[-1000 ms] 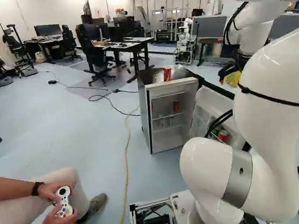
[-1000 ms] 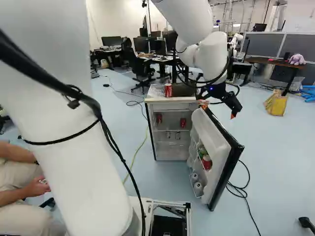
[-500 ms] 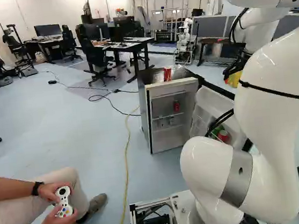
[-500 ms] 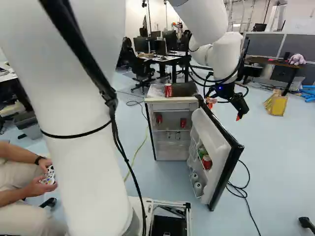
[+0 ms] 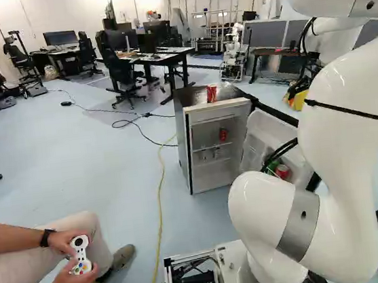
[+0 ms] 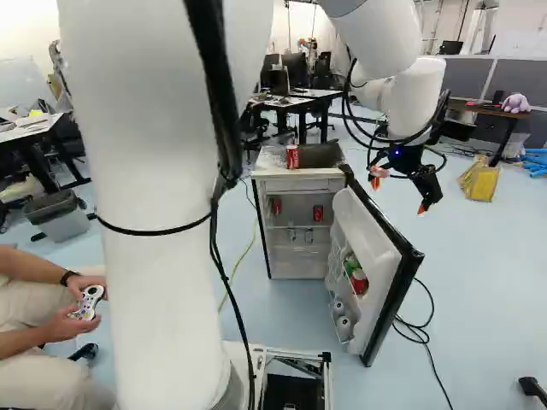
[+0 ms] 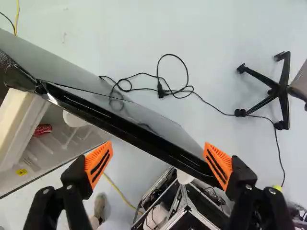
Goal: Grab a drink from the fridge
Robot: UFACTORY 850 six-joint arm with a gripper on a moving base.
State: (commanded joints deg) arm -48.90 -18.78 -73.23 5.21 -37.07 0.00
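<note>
fridge door [image 5: 264, 130] partly hidden, arm [image 5: 359, 101] cropped

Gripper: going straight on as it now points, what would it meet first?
Probably the top edge of the fridge door, which crosses the line ahead of the open gripper; depth is unclear.

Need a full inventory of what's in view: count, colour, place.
Box-shaped fridge: 1, white front, ahead
Flat fridge door: 1, white inside, black edge, open
Cylindrical can: 1, red, on fridge top
Shelf cans: 2, red, inside fridge
Door-rack can: 1, red
Door-rack item: 1, green, by that can
Rounded door-rack items: 2, white, lower rack
Long floor cable: 1, yellow, left of fridge
Coiled floor cable: black, beyond door, wrist view
Box-like bag: 1, yellow, right of right base view
Game controller: 1, white, lower left of left base view
Desks, office chairs: several, dark, background
Jointed arm: 1, white
Two-finger gripper: 1, black, orange pads, open
</note>
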